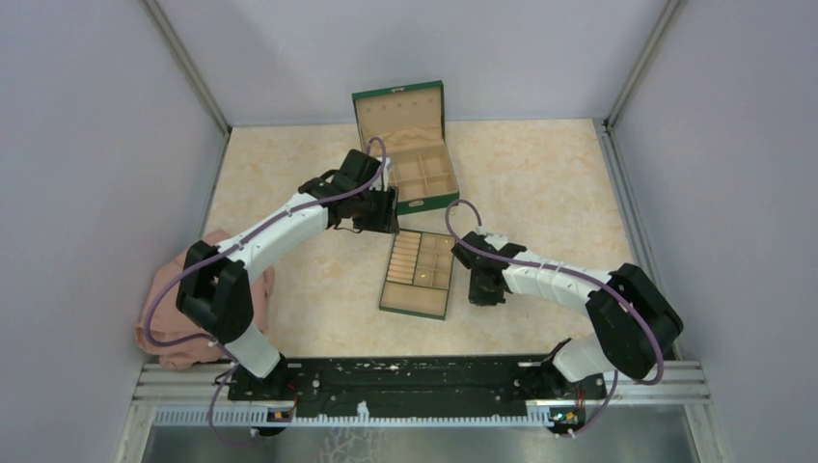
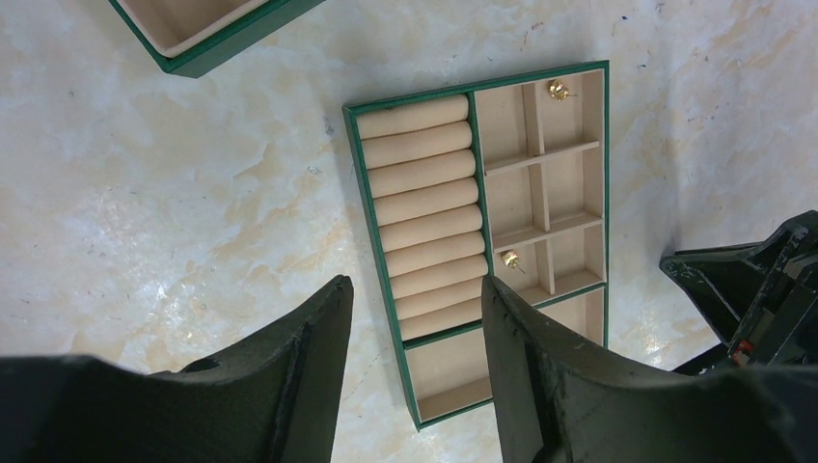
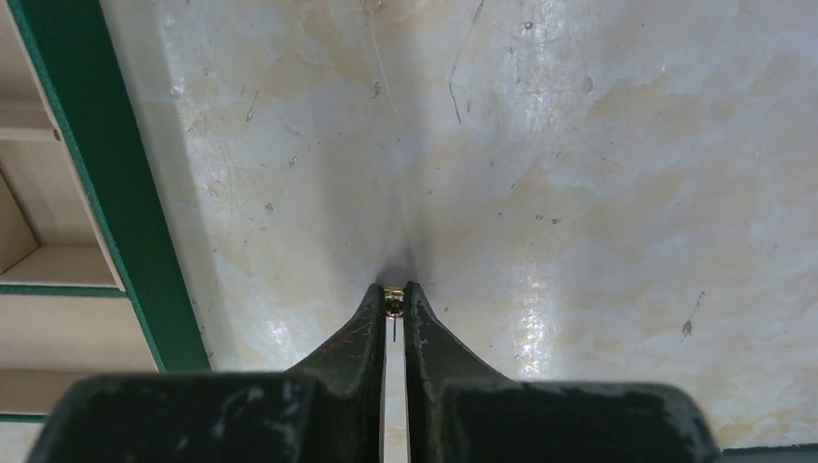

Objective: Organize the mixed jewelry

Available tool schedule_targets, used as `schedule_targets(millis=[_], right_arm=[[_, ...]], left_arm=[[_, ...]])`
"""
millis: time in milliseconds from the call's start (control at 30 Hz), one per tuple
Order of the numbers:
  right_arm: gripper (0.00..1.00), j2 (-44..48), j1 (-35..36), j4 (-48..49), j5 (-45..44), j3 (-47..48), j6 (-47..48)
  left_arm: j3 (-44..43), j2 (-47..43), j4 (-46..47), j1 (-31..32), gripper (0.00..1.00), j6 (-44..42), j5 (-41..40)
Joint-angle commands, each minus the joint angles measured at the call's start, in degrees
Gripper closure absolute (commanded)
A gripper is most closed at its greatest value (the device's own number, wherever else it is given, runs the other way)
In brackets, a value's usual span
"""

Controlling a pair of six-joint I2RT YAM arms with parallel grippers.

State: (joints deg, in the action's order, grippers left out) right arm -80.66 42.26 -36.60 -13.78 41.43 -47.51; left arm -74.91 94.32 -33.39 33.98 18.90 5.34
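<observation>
My right gripper [image 3: 394, 292] is shut on a tiny gold stud earring [image 3: 394, 303] and holds it by the tips just over the table, right of the tray; in the top view this gripper [image 1: 482, 289] is beside the tray's right edge. The flat divided tray [image 2: 594, 69] has a green rim, beige ring rolls and small compartments. Two gold earrings lie in its compartments, one at the far corner [image 2: 558, 90] and one near the middle [image 2: 508, 258]. My left gripper [image 2: 415, 294] is open and empty, held up by the tray's far end; in the top view it [image 1: 371, 214] is left of the green box.
The green box [image 1: 418, 164] with beige compartments stands open at the back, lid upright. The tray [image 1: 420, 307] lies in front of it. A pink cloth [image 1: 169, 323] is bunched at the left edge. Grey walls enclose the table on three sides.
</observation>
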Motion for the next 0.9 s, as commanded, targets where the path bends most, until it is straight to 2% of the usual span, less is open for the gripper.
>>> schedule_targets(millis=[0, 167, 400, 600, 767, 867], right_arm=[[1.00, 0.48, 0.51, -0.04, -1.77, 1.26, 0.30], [0.99, 2.83, 0.14, -0.50, -1.39, 2.05, 1.76], [1.00, 5.57, -6.23, 2.04, 9.25, 2.62, 7.21], [0.99, 10.47, -16.79, 6.42, 23.69, 2.51, 10.90], [0.99, 13.82, -28.78, 12.74, 42.53, 0.49, 10.28], [0.99, 15.31, -33.50, 18.88, 52.64, -1.01, 7.54]], left_arm=[[0.33, -2.05, 1.32, -0.31, 0.41, 0.72, 0.43], [0.27, -2.52, 1.35, -0.40, 0.41, 0.88, 0.08], [0.60, -3.15, 1.98, -0.45, 0.39, 0.53, 1.39], [-0.01, -3.74, 2.43, -1.47, 0.37, 0.25, 6.20], [-2.40, -4.15, 0.21, -3.87, 0.36, -2.24, 11.20], [-3.21, -4.98, -0.61, -5.62, 0.36, -3.21, 14.09]])
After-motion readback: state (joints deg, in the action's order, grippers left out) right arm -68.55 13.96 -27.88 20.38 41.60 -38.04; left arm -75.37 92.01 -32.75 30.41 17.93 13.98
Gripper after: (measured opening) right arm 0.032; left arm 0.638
